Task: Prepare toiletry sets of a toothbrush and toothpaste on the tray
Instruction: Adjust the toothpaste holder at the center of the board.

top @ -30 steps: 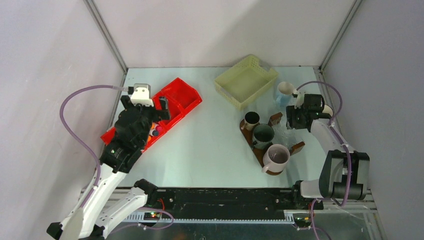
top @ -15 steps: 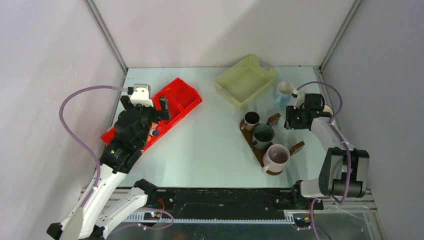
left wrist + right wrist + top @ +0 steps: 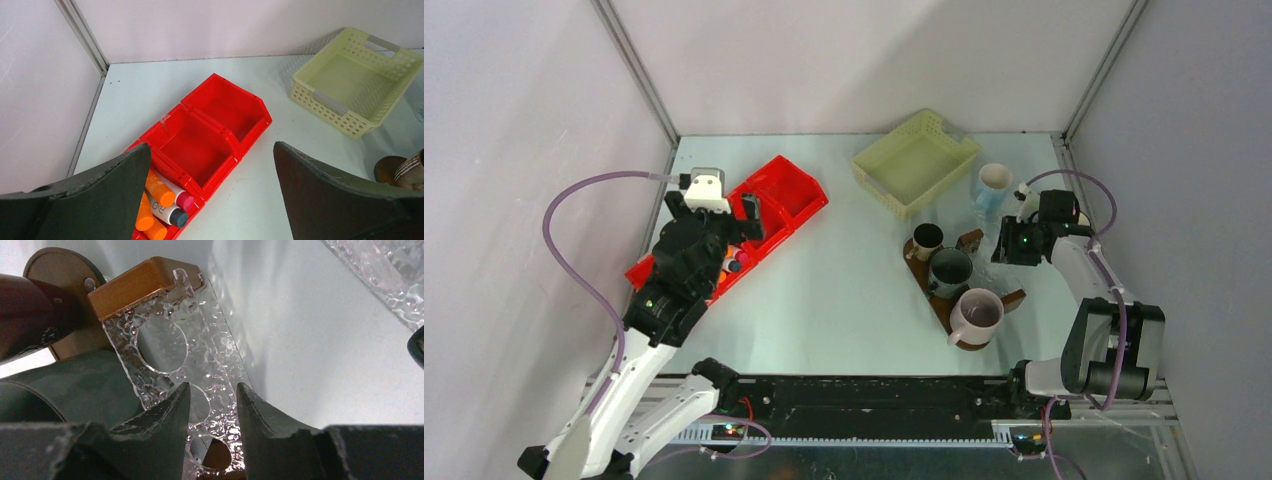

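The right gripper [image 3: 212, 388] has shifted only slightly beside the tray [image 3: 937, 300] over the last second, turning and partly closing. Its fingers now stand a narrow gap apart over a clear rack [image 3: 215, 360] with holes and wooden ends, which lies just beside the tray. I cannot tell whether they are pinching it.

The left gripper [image 3: 210, 148] has not moved. It hangs spread wide and empty over the red bin [image 3: 215, 107] near the left edge.

The tray sits toward the right edge and carries three mugs [image 3: 950, 268], with no tube or brush visible among them. The toothpaste tubes [image 3: 160, 192] — orange and white — still lie in the bin's nearest compartment.

So no set looks complete yet. The right side seems busy with the rack, and fetching toothpaste likely falls to the left arm.
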{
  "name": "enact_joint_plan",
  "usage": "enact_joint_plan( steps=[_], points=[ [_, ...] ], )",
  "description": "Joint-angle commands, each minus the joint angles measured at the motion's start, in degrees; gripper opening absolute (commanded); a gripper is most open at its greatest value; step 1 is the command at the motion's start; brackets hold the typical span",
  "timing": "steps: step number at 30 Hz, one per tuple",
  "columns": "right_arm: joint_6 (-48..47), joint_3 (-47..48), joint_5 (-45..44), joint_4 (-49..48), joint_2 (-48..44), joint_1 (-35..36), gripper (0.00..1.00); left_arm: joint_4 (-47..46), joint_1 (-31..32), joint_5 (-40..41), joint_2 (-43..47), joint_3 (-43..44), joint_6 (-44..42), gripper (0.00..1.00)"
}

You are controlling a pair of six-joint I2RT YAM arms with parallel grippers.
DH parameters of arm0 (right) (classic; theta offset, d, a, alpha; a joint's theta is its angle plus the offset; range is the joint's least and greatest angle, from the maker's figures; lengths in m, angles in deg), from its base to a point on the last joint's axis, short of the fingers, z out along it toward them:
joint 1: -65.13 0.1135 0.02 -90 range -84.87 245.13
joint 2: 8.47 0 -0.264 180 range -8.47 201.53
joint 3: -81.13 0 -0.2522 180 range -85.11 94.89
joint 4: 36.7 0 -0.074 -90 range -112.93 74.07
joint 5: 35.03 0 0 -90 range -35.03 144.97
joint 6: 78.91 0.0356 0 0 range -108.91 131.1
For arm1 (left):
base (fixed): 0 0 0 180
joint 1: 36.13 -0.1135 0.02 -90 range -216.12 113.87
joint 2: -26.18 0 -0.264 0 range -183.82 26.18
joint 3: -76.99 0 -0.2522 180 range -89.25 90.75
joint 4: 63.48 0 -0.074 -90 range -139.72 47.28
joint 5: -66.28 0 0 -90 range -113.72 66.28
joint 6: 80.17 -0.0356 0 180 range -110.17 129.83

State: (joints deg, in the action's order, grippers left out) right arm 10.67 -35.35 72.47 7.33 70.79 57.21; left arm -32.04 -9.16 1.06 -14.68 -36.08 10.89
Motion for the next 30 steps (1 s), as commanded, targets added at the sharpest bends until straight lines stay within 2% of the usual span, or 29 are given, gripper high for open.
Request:
enact_joint_plan(
  steps=[1, 10, 16, 22, 25, 26, 30],
  points=[
    [3.4, 0.9, 2.0, 1.7, -2.5, -0.5, 0.41, -2.1, -0.5, -0.9, 0.3, -0.2, 0.0, 1.0],
    [4.9, 1.0, 2.9, 2.6, -1.9, -0.6, 0.42, -2.0, -0.5, -1.0, 0.0, -0.1, 0.0, 1.0],
    [4.9, 3.8, -3.0, 4.5, -4.4, -1.5, 0.5, -2.0, -0.6, -0.5, 0.1, -0.1, 0.0, 1.0],
    [4.6, 7.4, -5.6, 5.7, -12.1, -2.2, 0.69, -1.8, -1.3, 0.0, -0.3, -0.1, 0.9, 1.0],
    [4.5, 7.6, -8.3, 5.7, -18.8, -2.3, 0.84, -1.8, -1.6, 0.4, -0.8, 0.0, 1.8, 1.0],
    [4.7, 7.7, -9.0, 5.7, -20.3, -2.3, 0.94, -1.6, -1.7, 0.6, -1.0, 0.1, 2.3, 1.0],
    [7.1, 6.6, -13.5, 5.1, -29.8, -1.2, 0.99, -0.8, -1.9, 2.2, -2.3, 0.9, 4.7, 1.0]
  ],
)
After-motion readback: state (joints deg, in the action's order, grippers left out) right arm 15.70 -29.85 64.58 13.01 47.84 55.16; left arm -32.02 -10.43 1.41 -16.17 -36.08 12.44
